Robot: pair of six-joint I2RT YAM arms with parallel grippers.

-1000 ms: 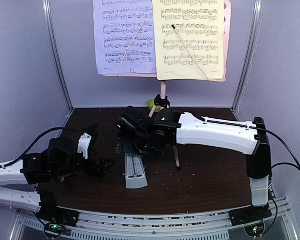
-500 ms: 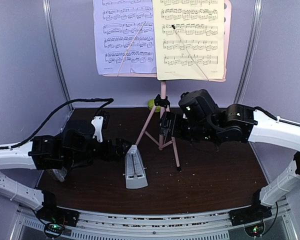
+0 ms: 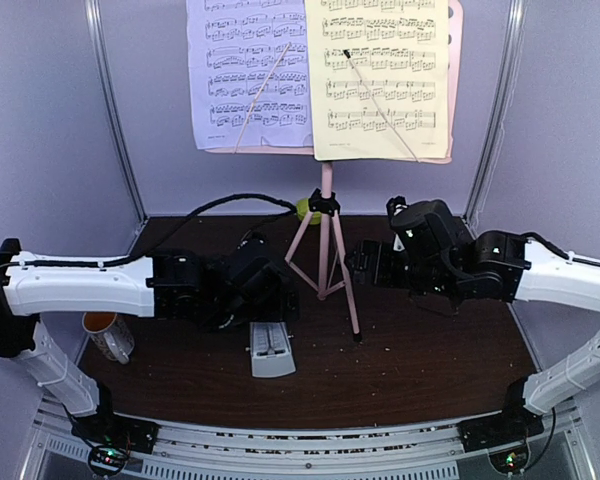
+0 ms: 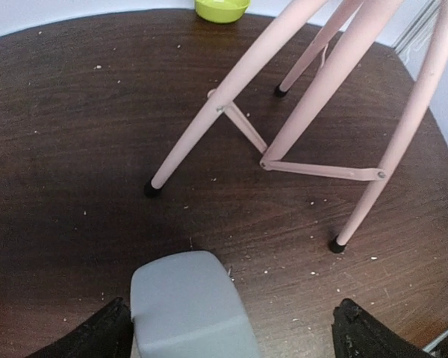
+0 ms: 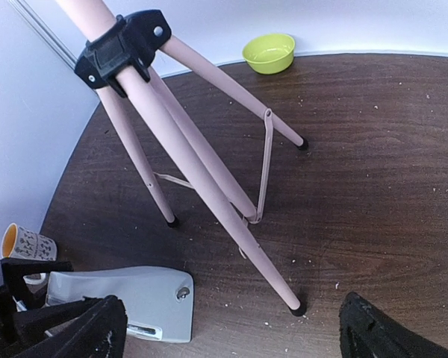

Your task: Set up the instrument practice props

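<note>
Standing on its 3 splayed legs near the back of the dark table [image 3: 430, 370], the pink music stand [image 3: 325, 250] already carries 2 pages side by side on its desk: the lavender page [image 3: 248, 75] at left and the pale-yellow page [image 3: 380, 80] at right. Each is pinned flat by a thin retaining rod, so neither can slide off. The grey metronome [image 4: 190, 306] sits on the table in front of the stand's legs. Its cover is off. The left gripper [image 4: 231, 335] hangs low over it with fingers wide apart, 1 on either side of the grey body, a pose that suits closing on it next; no clamping is visible. The right gripper [image 5: 235, 332], fingers likewise spread and empty, faces the tripod from the right, apparently clear of the legs. The lime-green bowl [image 5: 269, 52] and the mug [image 3: 105, 335] sit apart, off at the edges.
</note>
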